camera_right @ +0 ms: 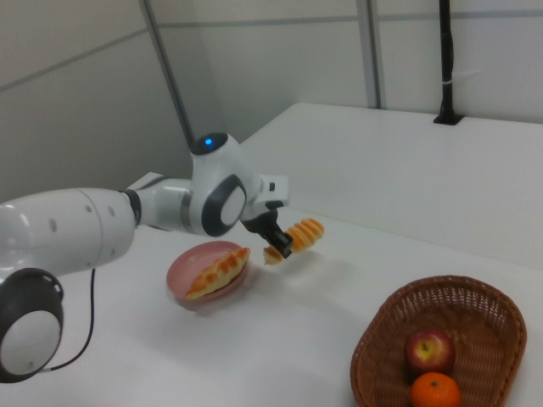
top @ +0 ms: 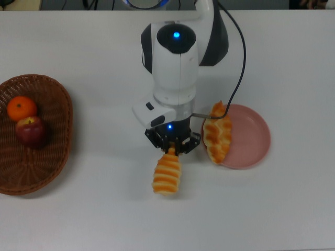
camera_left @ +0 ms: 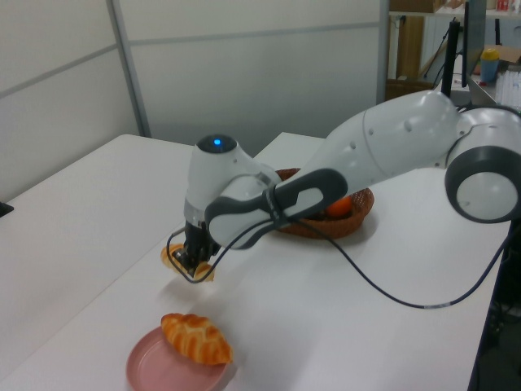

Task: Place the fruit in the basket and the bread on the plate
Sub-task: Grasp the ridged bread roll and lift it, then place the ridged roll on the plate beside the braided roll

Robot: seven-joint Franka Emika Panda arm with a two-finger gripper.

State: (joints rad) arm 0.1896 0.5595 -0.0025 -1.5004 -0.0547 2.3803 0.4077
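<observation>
Pincer [top: 172, 148] was seen pinched on one end of the ridged loaf [top: 167, 174], fingers pressed against it from both sides. Loaf was held clear of the white bench [top: 94, 219], tilted, with its free end hanging away from the arm; in the right view the loaf [camera_right: 299, 236] was seen raised, with a shadow cast on the bench below it. In the left view the pincer [camera_left: 191, 261] and loaf [camera_left: 181, 262] were seen just beyond the plate, apart from it.

Braided pastry [top: 217, 135] was laid across the rim of the pink plate [top: 250, 137] on the top view's left side, partly over the edge, one pointed end toward the arm's cable [top: 239, 78]. The rest of the plate was left bare. Loaf and braided pastry were near each other but not touching.

Wicker basket [top: 55, 151] was placed at the top view's far left, well apart from the plate. Mandarin [top: 21, 107] and red apple [top: 30, 130] were both inside it, touching, mandarin toward the top of the view. In the right view the basket [camera_right: 441, 322] was seen nearest the camera with the apple [camera_right: 428, 351] behind the mandarin [camera_right: 434, 391].

Blue light [top: 176, 35] was lit on the arm's wrist housing.
</observation>
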